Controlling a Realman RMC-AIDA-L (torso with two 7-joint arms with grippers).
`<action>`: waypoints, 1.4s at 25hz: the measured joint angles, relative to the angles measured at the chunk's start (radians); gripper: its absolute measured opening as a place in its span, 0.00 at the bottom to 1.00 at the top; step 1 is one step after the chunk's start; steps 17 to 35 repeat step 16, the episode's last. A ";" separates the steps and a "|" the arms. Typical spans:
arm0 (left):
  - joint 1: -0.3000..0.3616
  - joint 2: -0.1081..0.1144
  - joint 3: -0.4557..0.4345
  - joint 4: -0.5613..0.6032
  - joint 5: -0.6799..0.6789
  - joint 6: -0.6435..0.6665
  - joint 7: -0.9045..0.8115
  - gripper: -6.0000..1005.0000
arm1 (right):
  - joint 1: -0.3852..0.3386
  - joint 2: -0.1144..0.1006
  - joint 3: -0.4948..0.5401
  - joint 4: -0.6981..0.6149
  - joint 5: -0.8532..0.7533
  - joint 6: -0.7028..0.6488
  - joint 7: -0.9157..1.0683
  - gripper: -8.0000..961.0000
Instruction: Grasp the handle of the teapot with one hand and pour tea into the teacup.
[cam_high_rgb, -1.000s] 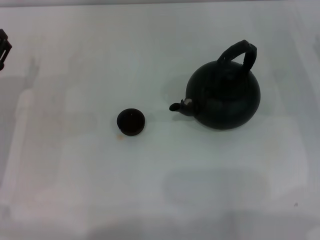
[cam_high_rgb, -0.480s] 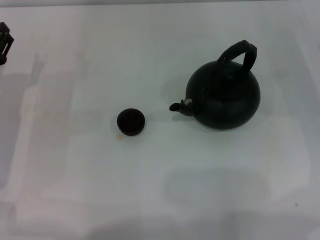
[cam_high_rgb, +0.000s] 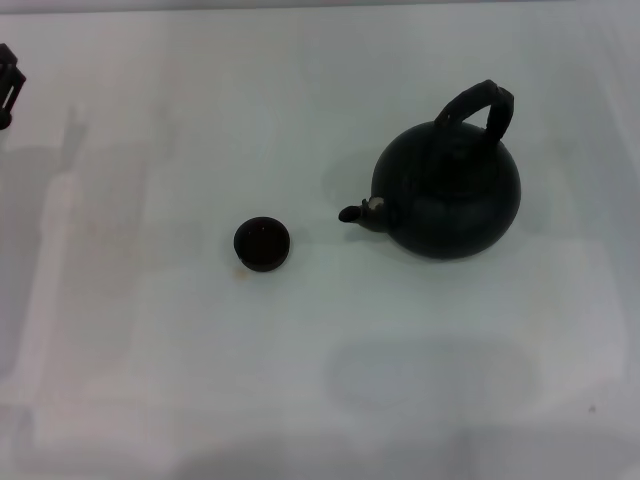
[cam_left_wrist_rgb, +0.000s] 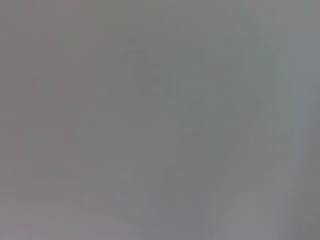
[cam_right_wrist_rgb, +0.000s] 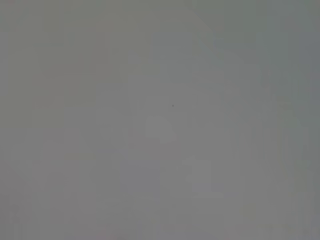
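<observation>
Teapot (cam_high_rgb: 447, 192): stood upright on the white table (cam_high_rgb: 150, 360), right of centre in the head view, nothing holding it.
Handle (cam_high_rgb: 477, 108): arched over the pot's far-right side, free, no gripper near it.
Spout (cam_high_rgb: 358, 213): pointed toward the robot's left, at the teacup, with a pale fleck at its base.
Teacup (cam_high_rgb: 263, 244): sat upright to the left of the spout, near it but clearly apart, not touching.
Cup contents: interior read dark; whether it held tea couldn't be told.
Mark: small brownish spot on the table just beside the cup's near-left edge; stain or drip, can't say which.
Left gripper (cam_high_rgb: 8, 85): only a dark sliver at the far-left edge of the head view, well apart from cup and pot; how far open it was and whether it held anything, can't tell.
Right gripper: not in any view.
Wrist views: both showed only blank grey surface, no fingers, no task objects.
Progress: pot down, cup beside it, both arms clear. That fit either a pot not lifted or one set back down after a pour. With the cup's fill unreadable, the pictures didn't settle which.
</observation>
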 joint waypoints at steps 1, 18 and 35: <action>0.000 -0.001 0.003 -0.002 0.002 0.002 0.000 0.86 | 0.000 0.000 -0.001 0.000 0.000 0.000 0.000 0.84; 0.052 -0.002 0.011 -0.028 0.067 -0.034 0.000 0.86 | 0.007 0.006 -0.009 0.021 -0.004 0.005 0.000 0.84; 0.052 -0.002 0.011 -0.028 0.067 -0.034 0.000 0.86 | 0.007 0.006 -0.009 0.021 -0.004 0.005 0.000 0.84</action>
